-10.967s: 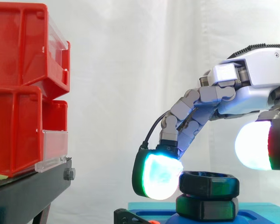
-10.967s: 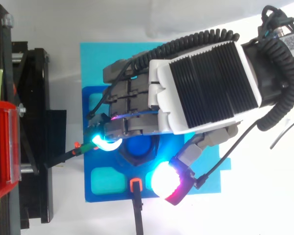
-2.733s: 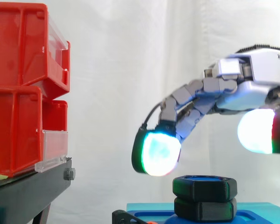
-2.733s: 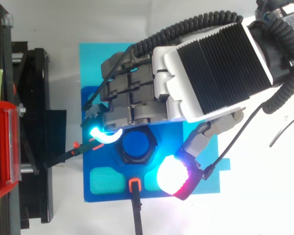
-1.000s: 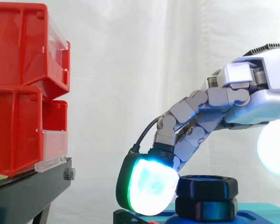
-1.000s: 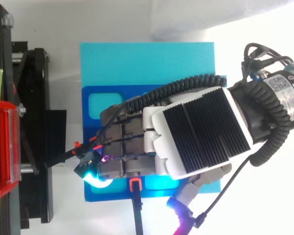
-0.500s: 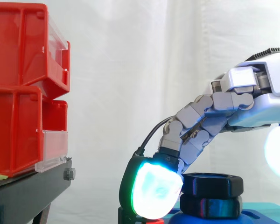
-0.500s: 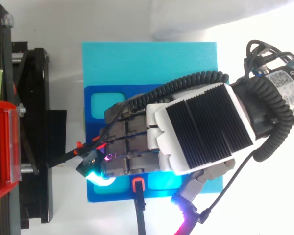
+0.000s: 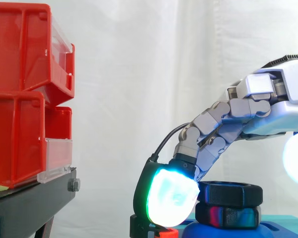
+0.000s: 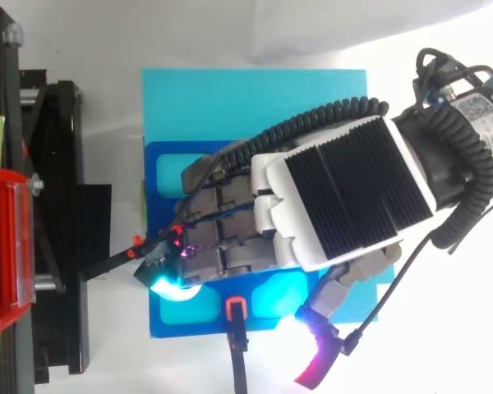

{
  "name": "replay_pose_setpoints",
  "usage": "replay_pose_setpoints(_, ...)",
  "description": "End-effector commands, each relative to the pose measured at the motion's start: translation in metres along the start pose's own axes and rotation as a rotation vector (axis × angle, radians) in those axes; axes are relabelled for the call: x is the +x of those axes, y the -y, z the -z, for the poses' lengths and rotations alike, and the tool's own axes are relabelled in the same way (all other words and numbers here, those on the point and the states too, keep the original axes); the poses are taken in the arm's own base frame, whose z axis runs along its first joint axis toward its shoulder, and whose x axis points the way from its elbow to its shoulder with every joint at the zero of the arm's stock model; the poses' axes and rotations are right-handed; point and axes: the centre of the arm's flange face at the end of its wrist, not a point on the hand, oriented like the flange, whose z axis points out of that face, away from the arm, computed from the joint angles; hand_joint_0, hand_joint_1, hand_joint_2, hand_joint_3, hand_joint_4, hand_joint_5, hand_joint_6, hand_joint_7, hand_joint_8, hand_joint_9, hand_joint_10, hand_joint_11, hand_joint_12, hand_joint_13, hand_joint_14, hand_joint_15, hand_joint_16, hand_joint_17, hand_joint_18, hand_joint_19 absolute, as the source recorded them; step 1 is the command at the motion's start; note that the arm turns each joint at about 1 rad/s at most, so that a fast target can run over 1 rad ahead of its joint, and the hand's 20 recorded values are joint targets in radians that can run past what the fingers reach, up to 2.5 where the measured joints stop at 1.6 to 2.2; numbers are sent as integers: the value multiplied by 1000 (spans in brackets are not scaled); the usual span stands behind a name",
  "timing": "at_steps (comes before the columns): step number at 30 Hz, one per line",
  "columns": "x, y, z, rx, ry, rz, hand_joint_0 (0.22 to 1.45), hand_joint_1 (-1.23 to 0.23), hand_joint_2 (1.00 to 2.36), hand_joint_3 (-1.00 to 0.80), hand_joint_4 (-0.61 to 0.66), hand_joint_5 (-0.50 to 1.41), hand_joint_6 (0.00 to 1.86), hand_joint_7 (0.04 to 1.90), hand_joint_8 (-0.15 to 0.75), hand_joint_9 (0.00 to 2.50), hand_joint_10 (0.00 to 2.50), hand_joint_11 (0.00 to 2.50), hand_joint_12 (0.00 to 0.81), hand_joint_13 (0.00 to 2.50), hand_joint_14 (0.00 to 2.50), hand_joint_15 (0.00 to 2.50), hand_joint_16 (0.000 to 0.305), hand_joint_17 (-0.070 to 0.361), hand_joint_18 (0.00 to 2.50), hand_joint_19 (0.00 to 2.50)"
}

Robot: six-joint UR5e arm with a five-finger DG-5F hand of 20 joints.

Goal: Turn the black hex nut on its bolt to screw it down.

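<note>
Hand [image 9: 270,106] curls over the black hex nut [image 9: 233,192], a glowing pad [image 9: 171,198] against its left side, thumb apart.

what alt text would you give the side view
The robot hand extends from the right edge and reaches down to the left side of a black hex nut, stacked on a second black hex piece on a blue base. Stacked red bins sit on a black stand at left, before a white curtain.
</note>
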Motion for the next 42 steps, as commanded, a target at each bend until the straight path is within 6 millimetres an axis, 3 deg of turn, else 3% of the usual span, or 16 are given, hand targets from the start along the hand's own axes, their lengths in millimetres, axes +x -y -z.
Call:
replay_pose_setpoints(1, -1, 5, 3, -6, 5, 1, 458, -431, 1000, -500, 316, -222, 858, 594, 349, 719, 12, 577, 358, 748, 8, 252, 46, 103, 636, 300)
replay_pose_setpoints(16, -6, 11, 4, -12, 34, 13, 531, -738, 1004, -450, 253, -221, 774, 641, 309, 710, 10, 590, 329, 755, 11, 286, 40, 89, 635, 356)
replay_pose_setpoints(32, -5, 11, 4, -11, 28, 12, 610, -803, 1010, -311, 232, -228, 832, 603, 292, 736, 13, 623, 320, 821, 13, 346, 37, 83, 692, 402)
replay_pose_setpoints(42, -5, 11, 5, -10, 27, 10, 639, -842, 1007, -391, 222, -225, 837, 578, 288, 758, 12, 645, 318, 860, 12, 363, 37, 82, 740, 431)
